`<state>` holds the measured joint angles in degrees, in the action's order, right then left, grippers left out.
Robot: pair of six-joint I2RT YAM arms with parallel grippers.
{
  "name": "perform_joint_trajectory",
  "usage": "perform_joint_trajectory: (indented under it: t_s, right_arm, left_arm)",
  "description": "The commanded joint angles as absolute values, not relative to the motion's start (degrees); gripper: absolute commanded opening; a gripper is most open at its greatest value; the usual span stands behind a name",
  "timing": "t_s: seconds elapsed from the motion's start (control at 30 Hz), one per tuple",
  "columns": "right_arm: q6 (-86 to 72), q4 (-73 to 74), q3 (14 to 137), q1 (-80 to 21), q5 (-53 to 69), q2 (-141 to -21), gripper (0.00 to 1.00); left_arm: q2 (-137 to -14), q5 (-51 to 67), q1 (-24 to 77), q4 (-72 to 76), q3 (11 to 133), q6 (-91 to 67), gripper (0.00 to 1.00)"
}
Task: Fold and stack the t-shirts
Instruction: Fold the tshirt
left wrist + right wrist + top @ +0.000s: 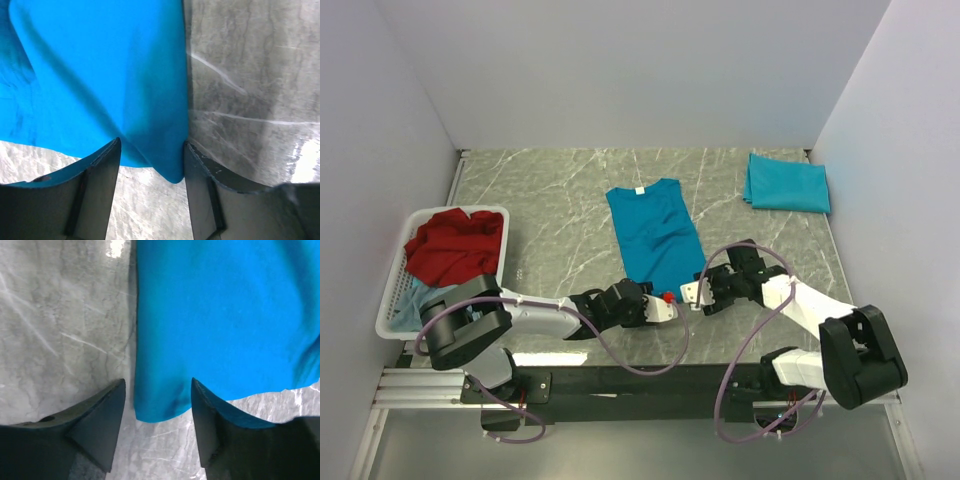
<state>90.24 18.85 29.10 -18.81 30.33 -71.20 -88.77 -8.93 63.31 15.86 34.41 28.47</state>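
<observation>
Left end effector [151, 142] and right end effector [158, 381], jaws parted, straddle the teal t-shirt's [655, 235] near hem corners at table [560, 200] centre.
I see a folded teal shirt [786, 183] at 2 o'clock, red shirt [455, 245] in basket [390, 300] at 9.

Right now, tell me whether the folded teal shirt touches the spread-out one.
Apart. The top view shows bare table between the folded teal shirt and the spread-out shirt.

Table [560, 200]: grey, marble-veined surface. Lying directly on it: a spread teal t-shirt [655, 235] at centre, neck label toward the far side; a folded teal t-shirt [786, 183] near the far right corner; a white slatted basket [390, 295] at the left edge.
</observation>
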Motion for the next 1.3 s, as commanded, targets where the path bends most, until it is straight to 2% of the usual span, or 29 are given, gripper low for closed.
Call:
perform_joint_trajectory:
  t_s: [0.0, 0.23, 0.4, 0.57, 0.73, 0.77, 0.83, 0.87, 0.93, 0.97, 1.13, 1.27]
  right_arm:
    - [88.9, 19.4, 31.1, -19.8, 27.0, -73.4, 0.60]
    - [88.5, 18.7, 32.3, -22.1, 23.6, -75.0, 0.56]
    - [87.8, 20.0, 33.8, -23.6, 22.1, -76.5, 0.50]
    - [86.4, 20.8, 34.9, -23.9, 22.4, -77.1, 0.33]
    - [86.0, 20.3, 34.1, -24.0, 22.9, -76.3, 0.24]
    - [86.1, 20.6, 33.8, -24.0, 23.1, -76.0, 0.23]
    - [87.0, 20.8, 33.2, -24.0, 23.6, -75.1, 0.22]
    - [87.3, 21.1, 32.6, -24.0, 24.1, -74.8, 0.19]
    - [88.1, 21.6, 31.9, -24.0, 24.7, -73.7, 0.14]
    - [88.4, 22.6, 31.7, -24.0, 25.3, -73.5, 0.08]
    - [91.5, 25.7, 30.1, -24.0, 26.9, -70.8, 0.00]
    - [92.8, 29.3, 29.7, -24.0, 28.5, -67.9, 0.00]
  left_arm:
    - [-90.2, -10.4, 63.3, 14.9, 34.8, 30.2, 0.59]
    - [-90.8, -10.5, 63.3, 14.7, 34.5, 31.1, 0.60]
    - [-91.3, -10.2, 63.2, 14.0, 35.0, 31.5, 0.57]
    - [-91.9, -9.8, 63.2, 12.8, 35.7, 31.6, 0.41]
    - [-92.1, -9.1, 63.2, 11.9, 36.0, 31.5, 0.28]
    - [-91.9, -8.9, 63.2, 11.5, 35.9, 31.5, 0.21]
    - [-91.9, -8.0, 63.2, 10.7, 36.2, 31.2, 0.15]
    - [-91.8, -7.7, 63.2, 10.0, 36.8, 30.7, 0.08]
    - [-91.5, -7.1, 63.2, 9.1, 37.0, 30.5, 0.03]
    - [-90.8, -6.4, 63.2, 8.8, 37.0, 30.3, 0.01]
    - [-87.8, -4.9, 64.8, 6.9, 37.2, 29.0, 0.01]
    - [-86.0, -4.0, 67.2, 4.4, 37.7, 27.8, 0.01]
